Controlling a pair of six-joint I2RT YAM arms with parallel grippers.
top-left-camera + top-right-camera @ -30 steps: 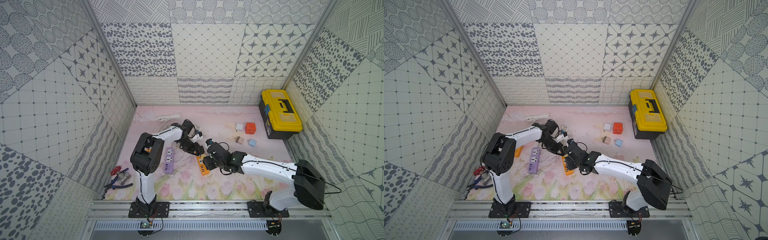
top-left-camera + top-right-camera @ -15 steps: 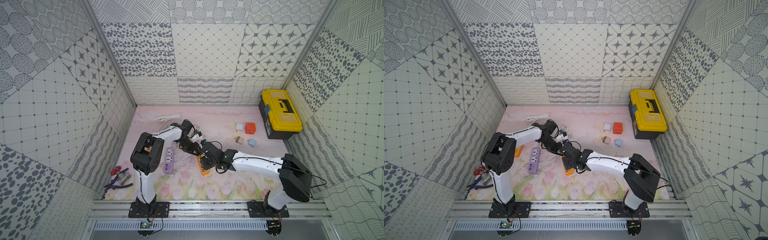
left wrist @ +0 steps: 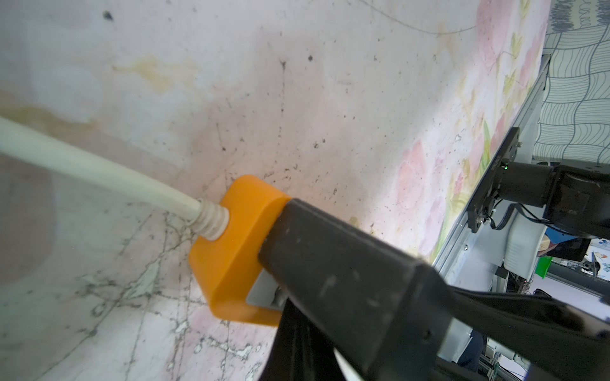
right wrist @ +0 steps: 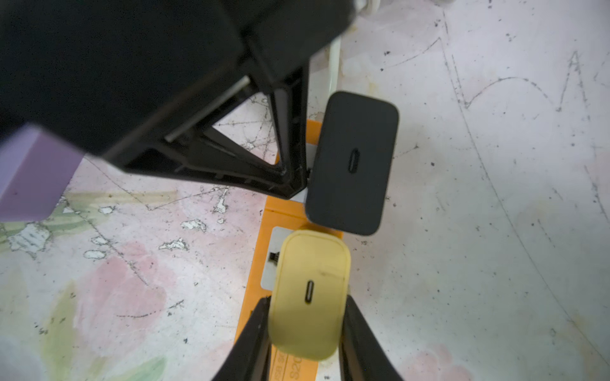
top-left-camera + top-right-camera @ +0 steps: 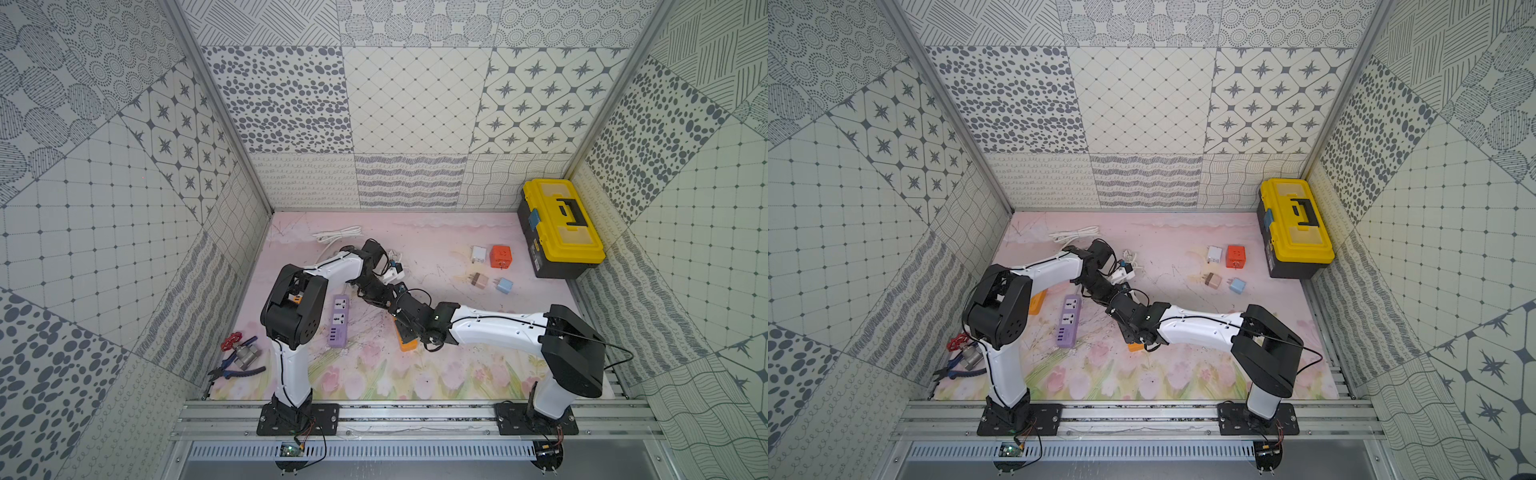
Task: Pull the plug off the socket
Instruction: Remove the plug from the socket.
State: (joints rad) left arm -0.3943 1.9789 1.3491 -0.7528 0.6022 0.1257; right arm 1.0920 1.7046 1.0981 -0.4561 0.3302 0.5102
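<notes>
The right end effector [image 4: 307, 305] pinches the probably light, slick plug [image 4: 310, 264] by its sides; the left end effector [image 3: 284, 244], pressed together, pins the socket [image 3: 231, 250].

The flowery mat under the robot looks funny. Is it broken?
Yes, the mat is worn: white patches where the print has flaked off beside the orange power strip, thin scratches across it, and yellowish stains.
</notes>
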